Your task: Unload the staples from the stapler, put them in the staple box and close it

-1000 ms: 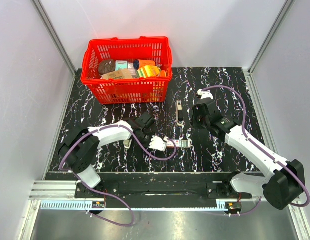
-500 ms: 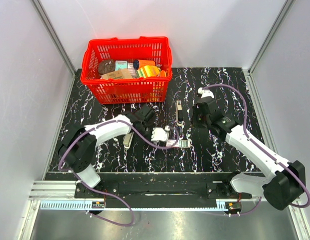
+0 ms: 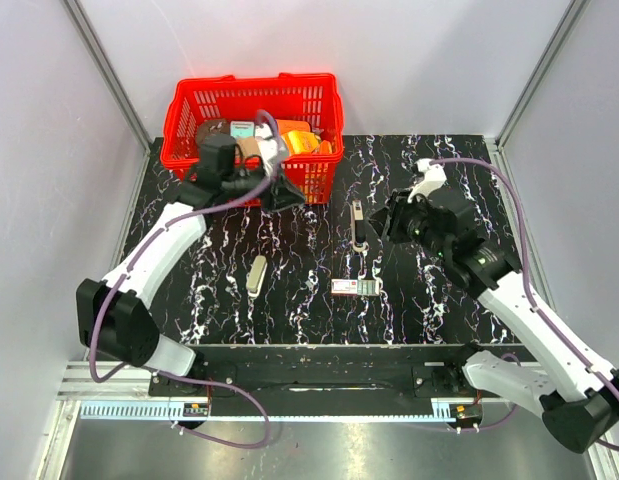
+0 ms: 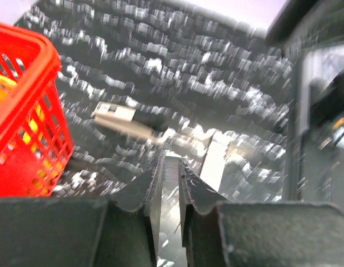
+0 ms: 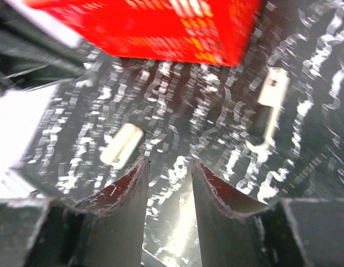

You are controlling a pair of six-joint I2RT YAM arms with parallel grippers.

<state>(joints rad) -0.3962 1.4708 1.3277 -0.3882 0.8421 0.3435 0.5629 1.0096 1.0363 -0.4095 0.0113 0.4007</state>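
The stapler (image 3: 357, 224) lies on the dark marbled table, slim and pointing away from me. It also shows in the left wrist view (image 4: 123, 118) and the right wrist view (image 5: 272, 97). My left gripper (image 3: 283, 192) hangs in front of the red basket, well left of the stapler. Its jaws (image 4: 170, 162) are nearly closed on a thin grey ribbed strip (image 4: 170, 169) that looks like staples. My right gripper (image 3: 390, 226) is just right of the stapler, above the table. It is open and empty in the right wrist view (image 5: 169, 164).
A red basket (image 3: 251, 182) with several items stands at the back left. A beige oblong block (image 3: 256, 273) lies left of centre and shows in the right wrist view (image 5: 121, 144). A small red-and-white box (image 3: 353, 287) lies near the front middle.
My left arm has swung from beside the red-and-white box up and back to the front of the basket. My right arm has lifted and shifted slightly right.
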